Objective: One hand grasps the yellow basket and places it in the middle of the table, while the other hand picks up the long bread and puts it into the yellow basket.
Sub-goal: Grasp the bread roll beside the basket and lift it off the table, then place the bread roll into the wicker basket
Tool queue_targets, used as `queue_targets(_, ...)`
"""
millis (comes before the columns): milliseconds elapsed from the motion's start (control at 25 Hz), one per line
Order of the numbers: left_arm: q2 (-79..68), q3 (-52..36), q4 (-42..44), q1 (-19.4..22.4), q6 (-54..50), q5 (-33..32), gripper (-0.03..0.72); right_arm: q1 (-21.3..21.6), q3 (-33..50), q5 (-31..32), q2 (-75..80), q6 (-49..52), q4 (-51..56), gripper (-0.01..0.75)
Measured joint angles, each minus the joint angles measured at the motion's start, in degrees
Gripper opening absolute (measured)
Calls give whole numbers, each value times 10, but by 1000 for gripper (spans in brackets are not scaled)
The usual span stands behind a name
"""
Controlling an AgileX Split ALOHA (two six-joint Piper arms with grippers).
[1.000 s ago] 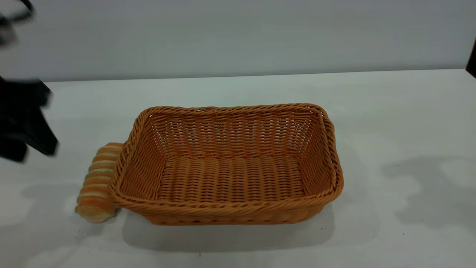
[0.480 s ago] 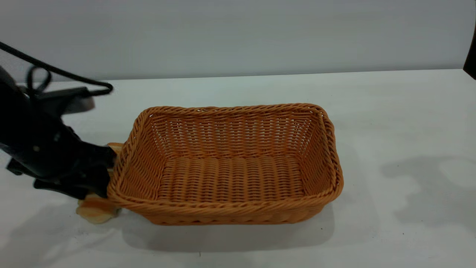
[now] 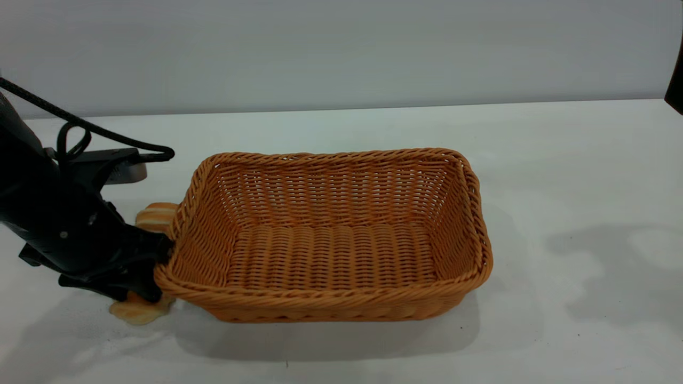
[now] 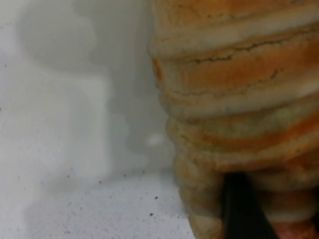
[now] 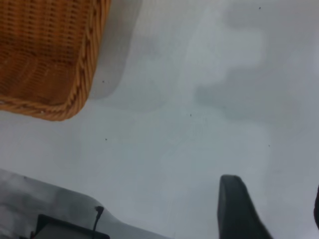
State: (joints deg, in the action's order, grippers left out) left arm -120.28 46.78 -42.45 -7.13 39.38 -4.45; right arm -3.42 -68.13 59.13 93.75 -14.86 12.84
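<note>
At the left end of the yellow basket [image 3: 331,237], the left gripper [image 3: 143,272] is down over the long bread [image 3: 140,311], which lies on the table [image 3: 560,176] just beside the basket's left wall; whether its fingers are closed on the roll cannot be told, though one dark fingertip [image 4: 241,209] lies against the striped crust. Far off at the table's right edge, the right gripper [image 5: 271,211] hangs above bare tabletop with its fingers spread apart, well clear of the basket.

a plain grey wall [image 3: 341,50] rises behind the white table [image 3: 560,160], with soft shadows across it.
</note>
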Motion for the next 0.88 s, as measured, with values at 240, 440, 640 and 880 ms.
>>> queue_targets(240, 6, 0, 1, 0, 2, 1, 65, 0, 0, -1, 0, 6, -6, 417)
queue_targets(440, 59, -1, 4, 3, 2, -20, 57, 0, 0, -1, 0, 7, -12, 417)
queue_targets(640, 168, -2, -1, 36, -7, -47, 57, 0, 0, -1, 0, 8, -15, 417)
queue_targets(880, 224, 5, -4, 12, 55, -71, 57, 0, 0, -6, 0, 11, -15, 417)
